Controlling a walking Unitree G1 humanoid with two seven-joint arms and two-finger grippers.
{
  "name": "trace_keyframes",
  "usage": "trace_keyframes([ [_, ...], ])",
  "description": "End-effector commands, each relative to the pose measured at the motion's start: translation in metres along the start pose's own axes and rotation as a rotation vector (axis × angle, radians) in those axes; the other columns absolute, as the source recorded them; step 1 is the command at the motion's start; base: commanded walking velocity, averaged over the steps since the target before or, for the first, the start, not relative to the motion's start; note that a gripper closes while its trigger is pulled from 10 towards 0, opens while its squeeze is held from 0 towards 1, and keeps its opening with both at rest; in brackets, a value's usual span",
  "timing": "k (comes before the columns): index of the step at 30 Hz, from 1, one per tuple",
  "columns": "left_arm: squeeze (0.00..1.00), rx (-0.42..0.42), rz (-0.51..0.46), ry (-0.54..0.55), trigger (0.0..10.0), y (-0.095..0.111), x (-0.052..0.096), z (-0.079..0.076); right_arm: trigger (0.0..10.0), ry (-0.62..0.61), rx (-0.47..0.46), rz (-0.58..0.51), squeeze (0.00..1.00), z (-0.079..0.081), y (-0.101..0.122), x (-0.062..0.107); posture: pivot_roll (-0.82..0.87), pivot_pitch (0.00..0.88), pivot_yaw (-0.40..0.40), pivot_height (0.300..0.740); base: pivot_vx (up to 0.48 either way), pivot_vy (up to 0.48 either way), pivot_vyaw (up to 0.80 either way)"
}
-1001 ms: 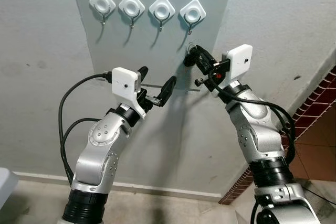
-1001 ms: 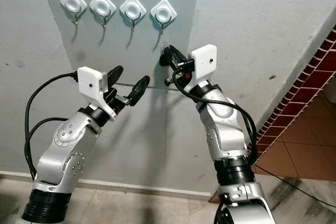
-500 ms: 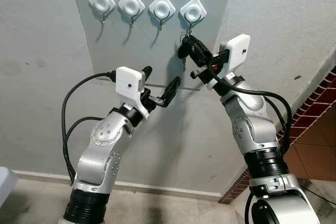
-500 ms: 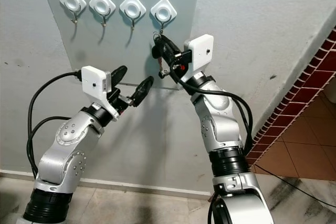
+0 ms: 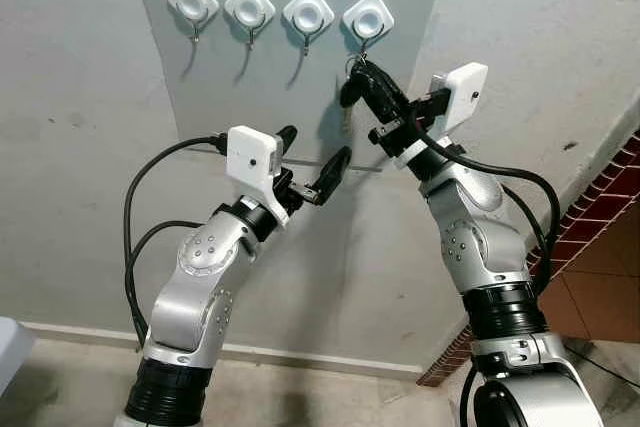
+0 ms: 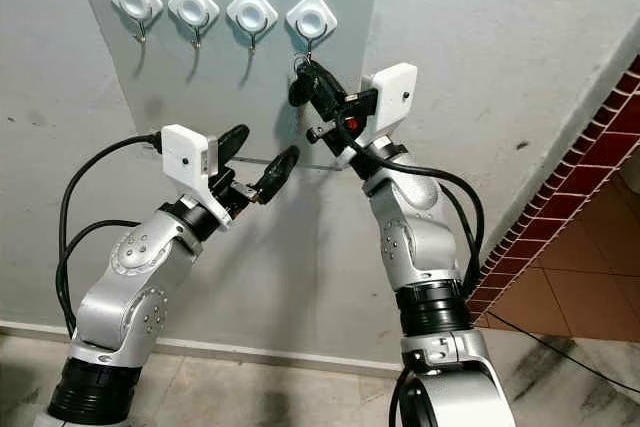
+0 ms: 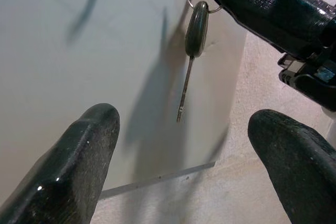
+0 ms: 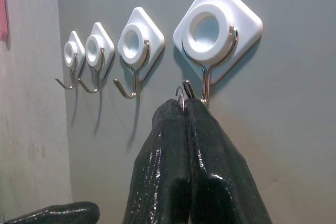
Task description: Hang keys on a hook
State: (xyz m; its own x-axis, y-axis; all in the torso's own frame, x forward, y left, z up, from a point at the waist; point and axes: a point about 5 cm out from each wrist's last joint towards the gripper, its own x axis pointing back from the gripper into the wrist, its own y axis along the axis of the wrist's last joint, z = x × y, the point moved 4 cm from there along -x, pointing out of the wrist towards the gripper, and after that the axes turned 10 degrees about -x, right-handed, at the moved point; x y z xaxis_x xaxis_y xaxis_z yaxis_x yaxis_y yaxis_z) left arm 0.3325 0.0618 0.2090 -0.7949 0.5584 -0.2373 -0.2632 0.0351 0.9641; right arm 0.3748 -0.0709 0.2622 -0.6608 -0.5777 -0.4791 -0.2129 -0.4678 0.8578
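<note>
The right gripper (image 8: 185,103), pinched on the key ring (image 8: 180,94), held it just beside the rightmost hook (image 8: 205,85), the key (image 7: 195,30) dangling below; the left gripper (image 5: 312,167), fingers apart, waited farther below the hook.

Pale grey wall panel (image 5: 260,97) against rough plaster (image 5: 70,147) — red brick tiling (image 5: 600,197) at right, tiled floor (image 5: 300,392) below.

Home entryway corner; key hooks (image 5: 279,11) on plaster wall (image 5: 70,127); tiled floor (image 5: 600,277)
</note>
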Motion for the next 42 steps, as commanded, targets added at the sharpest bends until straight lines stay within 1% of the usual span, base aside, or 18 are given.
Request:
trace_keyframes([
  [1, 0.00, -0.007, -0.019, -0.014, 10.0, 0.007, -0.002, -0.002, 10.0, 0.026, 0.027, -0.071, 0.00, 0.003, 0.022, -0.004, 0.04, 0.049, -0.028, 0.740, 0.000, 0.000, 0.00],
  [6, 0.00, -0.007, -0.017, -0.015, 10.0, 0.006, -0.002, -0.003, 10.0, 0.062, 0.018, -0.085, 0.00, 0.008, 0.024, -0.003, 0.04, 0.051, -0.027, 0.740, 0.000, 0.000, 0.00],
  [8, 0.00, -0.005, -0.016, -0.014, 10.0, 0.006, -0.001, -0.003, 10.0, 0.050, 0.002, -0.094, 0.00, 0.007, 0.025, -0.003, 0.04, 0.050, -0.027, 0.740, 0.000, 0.000, 0.00],
  [12, 0.00, -0.007, -0.015, -0.014, 10.0, 0.006, -0.001, -0.003, 10.0, 0.062, 0.002, -0.103, 0.00, 0.009, 0.027, -0.004, 0.04, 0.050, -0.027, 0.740, 0.000, 0.000, 0.00],
  [13, 0.00, -0.005, -0.015, -0.016, 10.0, 0.006, -0.001, -0.003, 10.0, 0.069, 0.017, -0.106, 0.00, 0.012, 0.028, -0.005, 0.04, 0.049, -0.027, 0.740, 0.000, 0.000, 0.00],
  [18, 0.00, -0.006, -0.015, -0.019, 10.0, 0.005, -0.002, -0.004, 10.0, 0.095, 0.012, -0.117, 0.00, 0.018, 0.030, -0.007, 0.04, 0.044, -0.025, 0.740, 0.000, 0.000, 0.00],
  [26, 0.00, -0.007, -0.017, -0.020, 10.0, 0.005, -0.002, -0.004, 10.0, 0.116, 0.015, -0.114, 0.00, 0.021, 0.030, -0.006, 0.04, 0.040, -0.025, 0.740, 0.000, 0.000, 0.00],
  [31, 0.00, -0.007, -0.018, -0.021, 10.0, 0.006, -0.002, -0.004, 10.0, 0.133, 0.045, -0.070, 0.00, 0.023, 0.023, -0.005, 0.04, 0.040, -0.025, 0.740, 0.000, 0.000, 0.00],
  [33, 0.00, -0.005, -0.019, -0.021, 10.0, 0.006, -0.003, -0.004, 10.0, 0.134, 0.055, -0.039, 0.00, 0.022, 0.016, -0.003, 0.04, 0.040, -0.025, 0.740, 0.000, 0.000, 0.00],
  [34, 0.00, -0.002, -0.020, -0.022, 10.0, 0.007, -0.003, -0.004, 10.0, 0.141, 0.057, 0.000, 0.00, 0.023, 0.008, 0.000, 0.04, 0.040, -0.025, 0.740, 0.000, 0.000, 0.00],
  [37, 0.00, 0.000, -0.021, -0.020, 10.0, 0.007, -0.003, -0.003, 10.0, 0.152, 0.065, 0.039, 0.00, 0.024, 0.000, 0.002, 0.04, 0.042, -0.022, 0.740, 0.000, 0.000, 0.00],
  [40, 0.00, 0.001, -0.020, -0.019, 10.0, 0.007, -0.003, -0.003, 10.0, 0.162, 0.049, 0.055, 0.00, 0.026, -0.004, 0.003, 0.04, 0.046, -0.022, 0.740, 0.000, 0.000, 0.00],
  [42, 0.00, 0.004, -0.019, -0.017, 10.0, 0.007, -0.003, -0.003, 10.0, 0.173, 0.037, 0.043, 0.00, 0.029, -0.002, 0.003, 0.04, 0.046, -0.021, 0.740, 0.000, 0.000, 0.00],
])
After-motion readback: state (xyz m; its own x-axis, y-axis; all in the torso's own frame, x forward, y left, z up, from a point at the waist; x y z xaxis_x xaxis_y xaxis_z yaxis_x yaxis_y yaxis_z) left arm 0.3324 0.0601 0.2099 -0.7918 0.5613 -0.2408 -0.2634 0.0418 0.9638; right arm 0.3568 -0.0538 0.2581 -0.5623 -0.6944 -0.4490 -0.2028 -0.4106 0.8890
